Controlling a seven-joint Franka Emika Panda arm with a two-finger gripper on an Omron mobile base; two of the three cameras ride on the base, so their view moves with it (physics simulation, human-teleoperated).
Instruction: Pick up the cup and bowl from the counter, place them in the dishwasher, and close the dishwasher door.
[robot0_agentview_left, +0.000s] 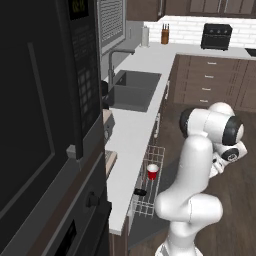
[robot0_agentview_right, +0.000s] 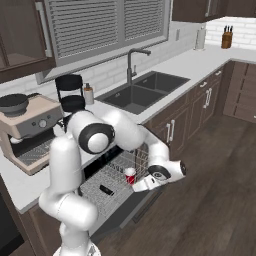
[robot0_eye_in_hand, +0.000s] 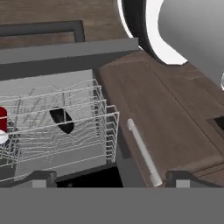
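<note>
The red cup (robot0_agentview_left: 152, 171) (robot0_agentview_right: 130, 175) stands upright in the dishwasher's pulled-out white wire rack (robot0_agentview_right: 102, 178) (robot0_eye_in_hand: 83, 131). The black bowl (robot0_agentview_left: 140, 192) (robot0_agentview_right: 106, 190) (robot0_eye_in_hand: 62, 120) lies in the same rack, a little apart from the cup. In the hand view the cup (robot0_eye_in_hand: 2, 124) is cut off by the left edge. The dark dishwasher door (robot0_agentview_right: 125, 211) (robot0_agentview_left: 146, 227) hangs down under the rack. My gripper (robot0_agentview_right: 140, 186) (robot0_eye_in_hand: 113, 178) is open and holds nothing. It is held out in the air in front of the dishwasher, well away from the rack.
The light-grey counter (robot0_agentview_left: 131, 127) (robot0_agentview_right: 197, 62) runs along above the rack and holds the dark sink (robot0_agentview_left: 131, 90) (robot0_agentview_right: 137, 92). A coffee machine (robot0_agentview_right: 30, 127) stands on it. A brown cabinet front with a pale bar handle (robot0_eye_in_hand: 142, 153) adjoins the dishwasher. Open wooden floor (robot0_agentview_right: 210, 170) lies behind my hand.
</note>
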